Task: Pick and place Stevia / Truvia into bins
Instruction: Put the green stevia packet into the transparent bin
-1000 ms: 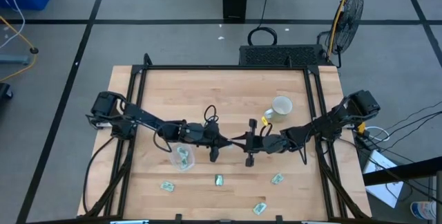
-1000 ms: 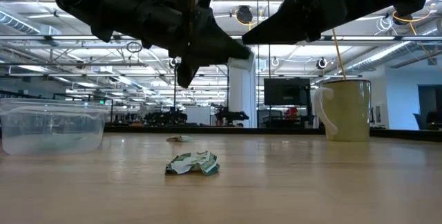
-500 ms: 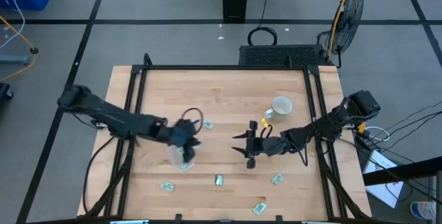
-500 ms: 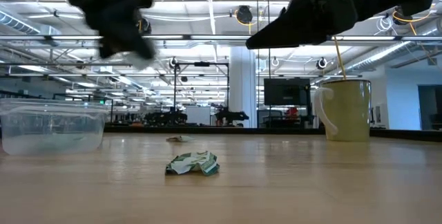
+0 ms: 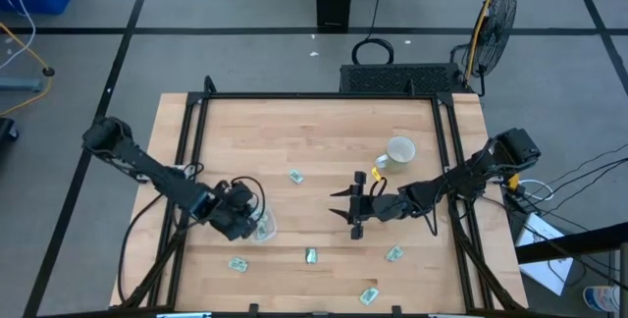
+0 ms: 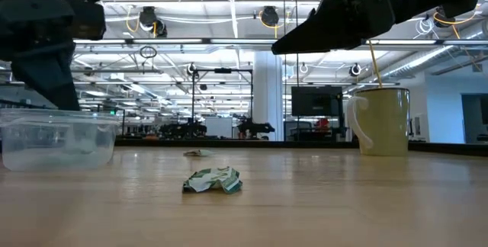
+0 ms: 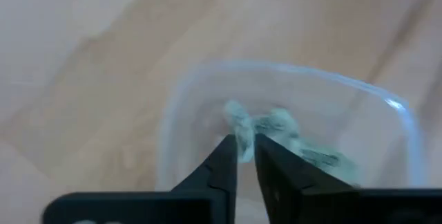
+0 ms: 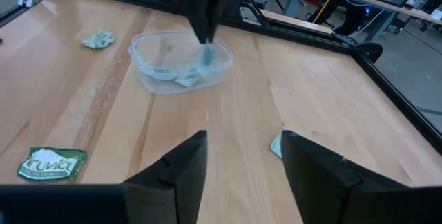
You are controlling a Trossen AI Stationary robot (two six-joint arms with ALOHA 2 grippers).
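High view: the left gripper (image 5: 257, 222) hangs over the clear bin (image 5: 262, 227), its fingers pinched on a Truvia packet (image 7: 242, 140) directly above more packets (image 7: 304, 148) inside. Further right, the right gripper (image 5: 351, 207) hovers spread and empty, with a loose packet (image 5: 311, 254) lying near it.

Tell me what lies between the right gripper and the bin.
Only bare tabletop between the right gripper and the bin, in the high view.
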